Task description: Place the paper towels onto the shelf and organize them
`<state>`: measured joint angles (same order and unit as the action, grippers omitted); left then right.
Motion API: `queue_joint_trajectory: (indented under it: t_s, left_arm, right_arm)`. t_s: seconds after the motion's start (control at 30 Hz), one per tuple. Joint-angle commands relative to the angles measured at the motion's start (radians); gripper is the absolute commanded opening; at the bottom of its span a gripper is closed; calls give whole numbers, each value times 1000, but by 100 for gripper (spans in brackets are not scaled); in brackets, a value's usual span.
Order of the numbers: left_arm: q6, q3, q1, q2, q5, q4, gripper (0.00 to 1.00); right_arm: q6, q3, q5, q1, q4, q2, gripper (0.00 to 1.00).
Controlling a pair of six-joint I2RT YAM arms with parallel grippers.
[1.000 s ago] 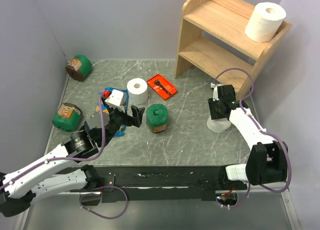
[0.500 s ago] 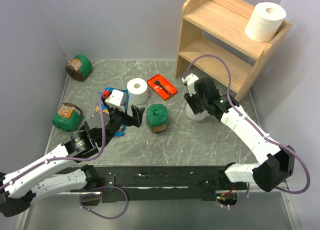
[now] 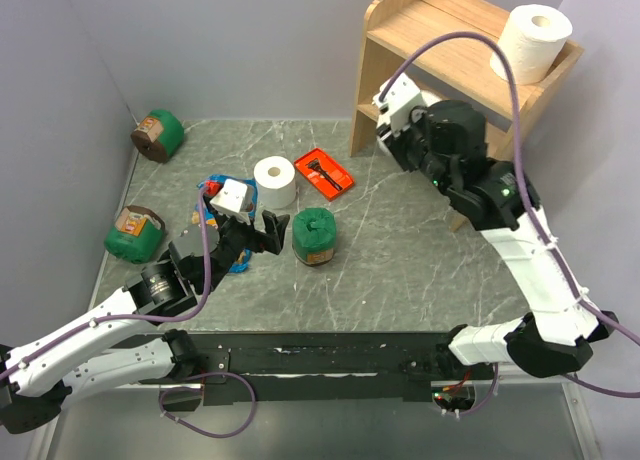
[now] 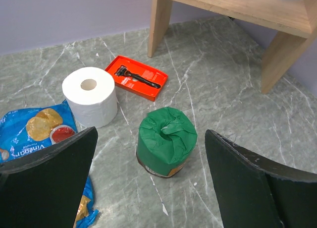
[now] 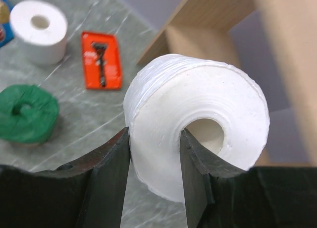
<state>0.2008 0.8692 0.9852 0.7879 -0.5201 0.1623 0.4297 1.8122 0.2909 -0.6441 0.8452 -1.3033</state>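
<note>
Right wrist view: a white paper towel roll (image 5: 198, 124), soft and faintly ridged around a hollow centre tube, is clamped by its wall in the right gripper (image 5: 154, 134) and held above the worktop (image 3: 400, 260) in front of the wooden shelf (image 3: 430, 25). A second roll (image 3: 530, 42) sits at the right end of the top tier. A third roll (image 3: 274, 182) stands on the worktop beside an orange tray (image 3: 323, 171). The task looks about one third done. The left gripper (image 4: 151, 134) hangs spread wide near a green-wrapped roll (image 4: 166, 143).
</note>
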Motion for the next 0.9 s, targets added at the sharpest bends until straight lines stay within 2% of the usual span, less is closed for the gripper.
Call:
queue_joint_trajectory:
  t_s: [0.0,0.23,0.3,0.5,0.87]
  left_arm:
    - [-14,10,3,-15,-11,-30,96]
    - [-14,14,4,-7,-8,-27,97]
    - [-14,14,3,-7,-11,-27,96]
    - [-17,11,3,-15,-24,-29,96]
    - [-15,10,3,-15,-18,-29,96]
  right_arm:
    - [197,114,148,-8,-35,-5,35]
    - [490,79,168,-5,-312,33,35]
    - [558,102,163,4,-333,18,36]
    - [616,265,139,89,-297,-108,36]
    - [635,296,83,193,-351,-180,36]
